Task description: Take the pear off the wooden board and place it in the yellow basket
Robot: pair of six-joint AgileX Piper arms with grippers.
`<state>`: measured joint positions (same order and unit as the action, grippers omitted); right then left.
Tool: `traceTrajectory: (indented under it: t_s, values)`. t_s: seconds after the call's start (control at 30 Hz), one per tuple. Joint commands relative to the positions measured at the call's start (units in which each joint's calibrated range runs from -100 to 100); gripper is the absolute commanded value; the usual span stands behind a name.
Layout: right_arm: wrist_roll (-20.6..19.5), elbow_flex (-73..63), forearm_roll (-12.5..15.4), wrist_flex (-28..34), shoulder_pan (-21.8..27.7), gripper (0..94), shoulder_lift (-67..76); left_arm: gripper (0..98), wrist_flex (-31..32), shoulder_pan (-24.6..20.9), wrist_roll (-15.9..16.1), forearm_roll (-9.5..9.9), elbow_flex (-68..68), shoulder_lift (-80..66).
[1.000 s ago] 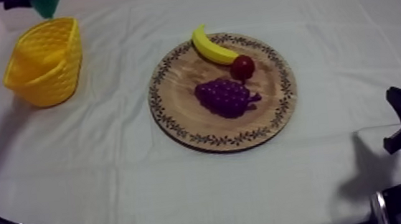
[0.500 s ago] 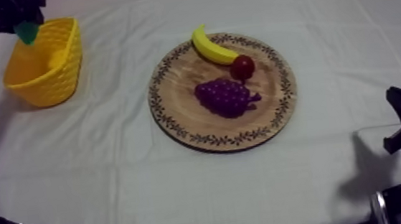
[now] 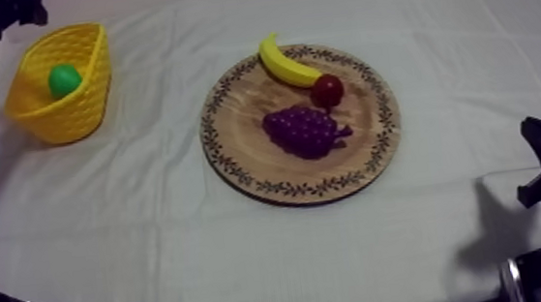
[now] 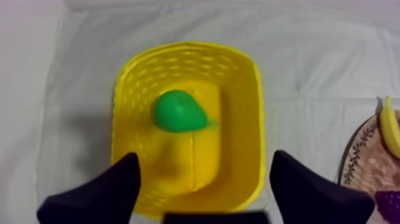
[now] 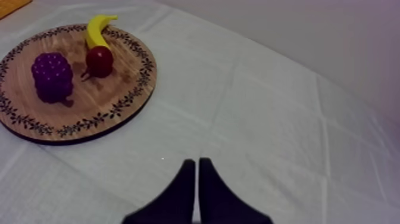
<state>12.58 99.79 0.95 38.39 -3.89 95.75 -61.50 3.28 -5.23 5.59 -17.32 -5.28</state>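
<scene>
1. Left wrist view looks straight down into the yellow basket [image 4: 257,119], which stands at the far left of the bench [image 3: 150,259]. The pear [image 4: 178,111] lies on the basket's floor, off the wooden board [image 3: 226,153].
2. The left tool [image 4: 205,170] hangs above the basket, fingers spread wide with nothing between them. I judge the placing done.
3. The right tool [image 5: 197,164] rests low at the near right, fingers pressed together on nothing.
4. The pear looks like a smooth, rounded toy, probably light, stiff and a little slippery. If it needs retaking, pinch across the broad belly rather than the tapering end, where the fingers could slide off.
5. The banana [image 3: 284,64], grapes [image 3: 304,130] and small red fruit [image 3: 328,90] lie on the board, well apart from the basket.
</scene>
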Motion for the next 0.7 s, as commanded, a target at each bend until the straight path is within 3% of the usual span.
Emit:
traceTrajectory:
  t_s: [0.0,0.4,0.67]
  values:
    - [0.0,-0.01,0.0,0.0,-0.01,0.3,0.01,69.0,-0.05,0.41,0.01,0.05,-1.54,-8.49]
    - [0.0,-0.01,0.0,0.0,-0.01,0.3,0.01,15.7,-0.55,1.34,-1.06,1.31,-12.33,-38.32]
    - [0.0,-0.01,0.0,0.0,-0.01,0.3,0.01,2.2,8.86,1.08,-0.2,-0.3,-31.65,-56.04]
